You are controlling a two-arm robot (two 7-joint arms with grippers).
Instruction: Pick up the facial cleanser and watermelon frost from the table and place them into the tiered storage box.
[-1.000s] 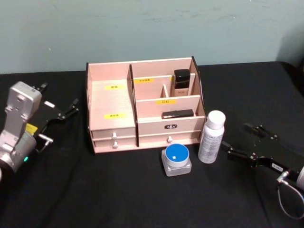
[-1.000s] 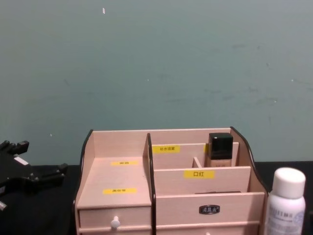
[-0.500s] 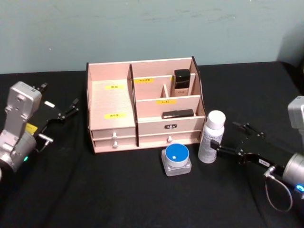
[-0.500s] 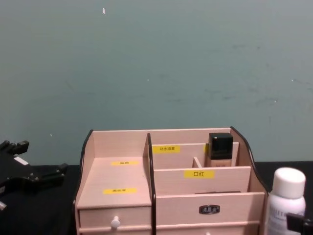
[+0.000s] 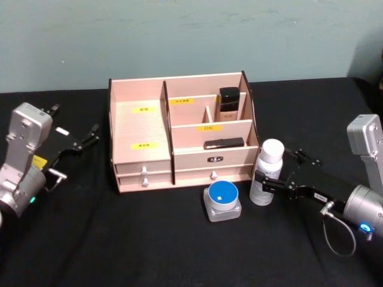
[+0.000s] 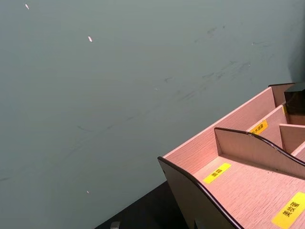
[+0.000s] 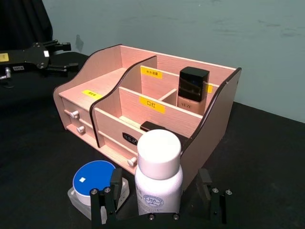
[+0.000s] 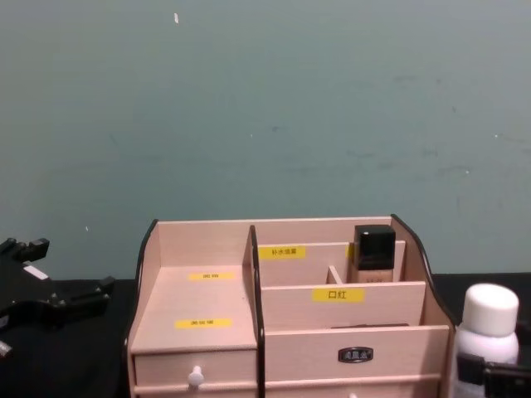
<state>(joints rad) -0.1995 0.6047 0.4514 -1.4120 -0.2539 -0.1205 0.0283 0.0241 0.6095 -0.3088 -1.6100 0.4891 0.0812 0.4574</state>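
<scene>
Fingers (image 7: 206,181) of right gripper (image 5: 272,166): spread wide either side of upright facial cleanser (image 7: 158,176), gripping nothing. Bottle stands just right of tiered storage box (image 5: 140,127), at its near corner. Risk: uneven closing topples the tall bottle against the box. Left gripper (image 5: 75,154): parked left, fingers apart.

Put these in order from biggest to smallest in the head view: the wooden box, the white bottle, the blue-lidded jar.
1. the wooden box, by far.
2. the white bottle and the blue-lidded jar look alike: bottle taller, jar wider, so unranked.
</scene>
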